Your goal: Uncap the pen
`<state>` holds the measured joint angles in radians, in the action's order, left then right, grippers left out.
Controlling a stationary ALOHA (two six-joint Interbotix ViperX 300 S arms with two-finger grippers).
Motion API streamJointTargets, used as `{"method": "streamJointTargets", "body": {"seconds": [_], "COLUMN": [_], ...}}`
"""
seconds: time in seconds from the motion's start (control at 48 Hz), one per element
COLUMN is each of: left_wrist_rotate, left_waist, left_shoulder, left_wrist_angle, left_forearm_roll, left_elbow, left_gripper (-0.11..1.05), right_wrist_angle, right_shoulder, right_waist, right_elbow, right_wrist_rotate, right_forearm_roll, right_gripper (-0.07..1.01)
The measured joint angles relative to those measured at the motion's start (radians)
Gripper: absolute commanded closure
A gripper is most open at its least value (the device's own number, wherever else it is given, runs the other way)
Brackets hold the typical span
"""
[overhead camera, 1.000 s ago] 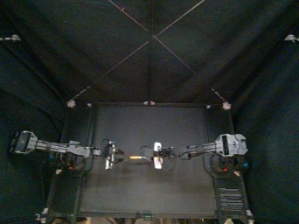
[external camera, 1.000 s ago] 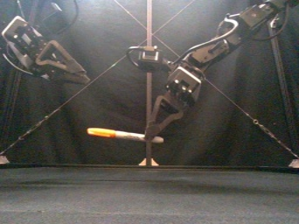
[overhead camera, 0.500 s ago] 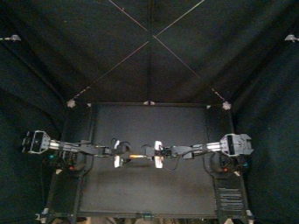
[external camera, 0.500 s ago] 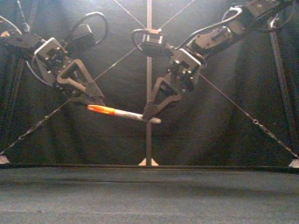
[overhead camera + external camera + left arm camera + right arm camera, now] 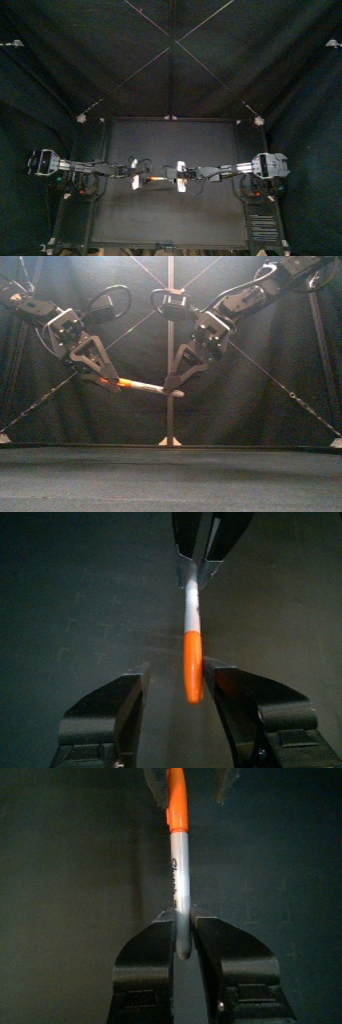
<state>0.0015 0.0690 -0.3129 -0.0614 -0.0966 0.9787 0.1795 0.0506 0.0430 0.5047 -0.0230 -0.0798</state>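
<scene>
A pen with a white barrel (image 5: 158, 387) and an orange cap (image 5: 128, 383) hangs level in the air above the table. My right gripper (image 5: 175, 390) is shut on the barrel's bare end (image 5: 179, 888), coming from the right. From the left, my left gripper (image 5: 106, 378) stands open with the orange cap (image 5: 191, 668) between its jaws, a gap showing on only one side. In the top view the pen (image 5: 156, 180) lies between the left gripper (image 5: 138, 180) and the right gripper (image 5: 174, 180). The right wrist view shows the cap (image 5: 174, 803) reaching into the left gripper's jaws.
The black table (image 5: 167, 215) lies bare below the pen, with black curtains on three sides. Both arms meet near the table's middle line.
My left gripper has come down and rightward until the orange cap sits between its open jaws. The right gripper raised the pen a little, then held still.
</scene>
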Motion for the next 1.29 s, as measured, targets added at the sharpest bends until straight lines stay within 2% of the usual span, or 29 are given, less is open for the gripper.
{"method": "streamJointTargets", "body": {"seconds": [0.188,0.229,0.354,0.625,0.75,0.896,0.917,0.938,0.958,0.979,1.0,1.021,1.292], "left_wrist_rotate": [0.0000,0.0046,0.0046,0.0031,0.0000,0.0000,0.0015,-0.0015,0.0000,-0.0046,0.0000,-0.0061,-0.0046], "left_waist": [0.000,0.000,0.000,0.000,0.000,-0.002,0.000,-0.002,0.000,0.000,0.002,0.003,0.000], "left_shoulder": [0.006,0.006,0.006,0.002,-0.017,-0.046,-0.052,-0.057,-0.064,-0.071,-0.077,-0.081,-0.158], "left_wrist_angle": [0.002,0.002,0.003,-0.005,-0.005,-0.006,-0.006,-0.006,0.002,0.003,0.005,0.006,0.006], "left_forearm_roll": [-0.002,-0.002,0.000,-0.002,-0.002,-0.005,-0.006,-0.008,-0.008,-0.009,-0.011,-0.014,-0.032], "left_elbow": [0.000,0.000,0.000,0.002,0.014,0.020,0.023,0.028,0.035,0.051,0.063,0.072,0.121], "left_gripper": [0.39,0.43,0.52,0.52,0.52,0.52,0.52,0.52,0.52,0.52,0.52,0.52,0.52], "right_wrist_angle": [0.000,0.000,0.000,-0.002,-0.011,-0.015,-0.017,-0.017,-0.017,-0.011,-0.011,-0.011,-0.021], "right_shoulder": [0.000,0.002,-0.002,-0.052,-0.086,-0.117,-0.120,-0.126,-0.130,-0.138,-0.144,-0.144,-0.202], "right_waist": [0.002,0.002,0.002,0.003,0.003,0.003,0.005,0.005,0.005,0.005,0.005,0.005,0.009], "right_elbow": [0.000,0.000,0.000,0.031,0.055,0.080,0.084,0.091,0.095,0.101,0.115,0.120,0.167], "right_wrist_rotate": [0.003,0.011,0.006,0.005,0.003,0.000,0.000,0.002,-0.008,-0.008,0.003,-0.008,-0.002], "right_forearm_roll": [-0.002,-0.002,-0.002,-0.003,0.000,0.003,0.003,0.005,0.006,0.011,0.008,0.008,0.011], "right_gripper": [0.47,0.47,0.47,0.47,0.47,0.47,0.48,0.48,0.48,0.48,0.48,0.48,0.48]}}
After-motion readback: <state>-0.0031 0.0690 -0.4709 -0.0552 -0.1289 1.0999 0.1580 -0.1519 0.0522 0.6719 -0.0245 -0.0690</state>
